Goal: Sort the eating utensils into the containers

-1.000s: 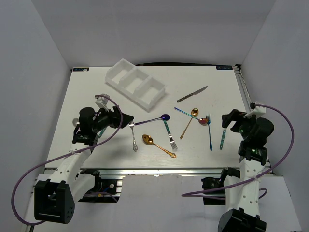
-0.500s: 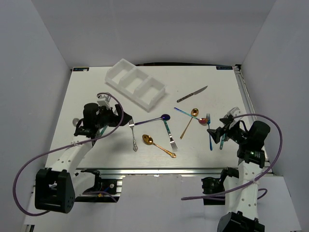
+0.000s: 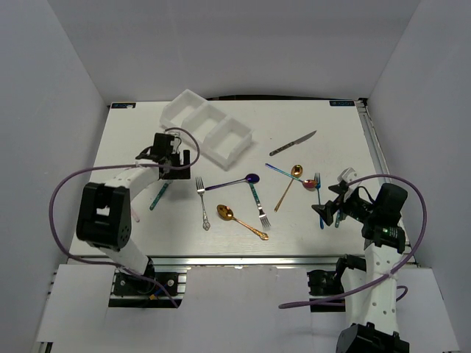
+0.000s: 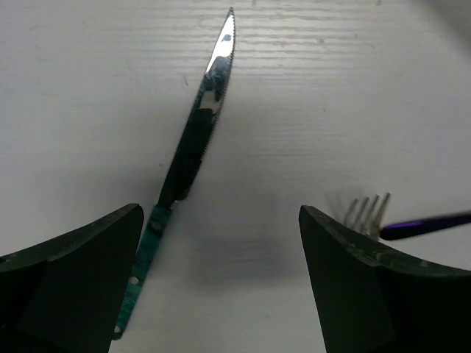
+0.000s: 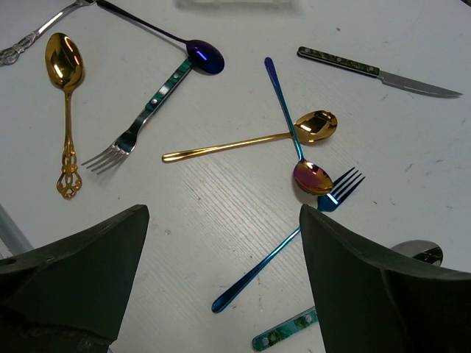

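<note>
Top external view: since a second ago the left gripper [image 3: 176,169] has swung up the table. We now find it hanging just short of the white tray [image 3: 190,94], over the blade end of a green-handled knife [image 3: 157,195]. In its wrist view the fingers [image 4: 73,279] stand wide apart with nothing between them. The knife lies flat on the table [image 4: 316,88] with its handle running beside one finger, and the tines of a silver fork [image 4: 368,208] show near the other.

The right gripper [image 3: 329,210] has come down and inward from the table's right side and hovers by the blue fork [image 5: 294,241]. We see its fingers [image 5: 383,287] spread too, and empty.

The utensils have not shifted. The gold spoon [image 5: 254,143], the ornate gold spoon [image 5: 65,88], the dark blue spoon [image 5: 204,56] and the steak knife [image 5: 383,73] all lie loose on the table, outside the tray.
</note>
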Action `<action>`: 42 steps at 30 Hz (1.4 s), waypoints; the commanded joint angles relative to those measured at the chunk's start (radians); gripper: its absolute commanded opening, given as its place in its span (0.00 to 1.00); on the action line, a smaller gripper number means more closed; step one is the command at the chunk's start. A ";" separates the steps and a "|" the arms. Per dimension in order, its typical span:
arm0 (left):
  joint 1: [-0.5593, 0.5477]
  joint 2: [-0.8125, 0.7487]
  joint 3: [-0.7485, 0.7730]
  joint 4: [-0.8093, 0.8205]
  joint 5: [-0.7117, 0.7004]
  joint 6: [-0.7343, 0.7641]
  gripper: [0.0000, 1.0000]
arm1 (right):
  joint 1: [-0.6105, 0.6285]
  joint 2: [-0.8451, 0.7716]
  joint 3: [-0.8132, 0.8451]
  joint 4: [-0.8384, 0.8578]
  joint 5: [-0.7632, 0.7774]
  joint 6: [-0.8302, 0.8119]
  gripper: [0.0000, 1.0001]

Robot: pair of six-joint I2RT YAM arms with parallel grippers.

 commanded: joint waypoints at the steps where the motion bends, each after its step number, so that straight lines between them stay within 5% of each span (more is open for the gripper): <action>1: -0.005 0.070 0.125 -0.124 -0.134 0.094 0.98 | 0.012 -0.001 0.043 -0.017 -0.014 -0.030 0.89; 11: 0.017 0.113 0.112 -0.185 -0.095 0.155 0.97 | 0.025 -0.001 0.042 -0.026 -0.018 -0.044 0.89; 26: 0.176 0.176 0.079 -0.170 0.286 0.189 0.84 | 0.027 -0.006 0.029 -0.008 -0.039 -0.040 0.89; 42: 0.140 0.136 0.015 -0.138 0.084 0.180 0.61 | 0.027 0.004 0.028 -0.007 -0.056 -0.040 0.89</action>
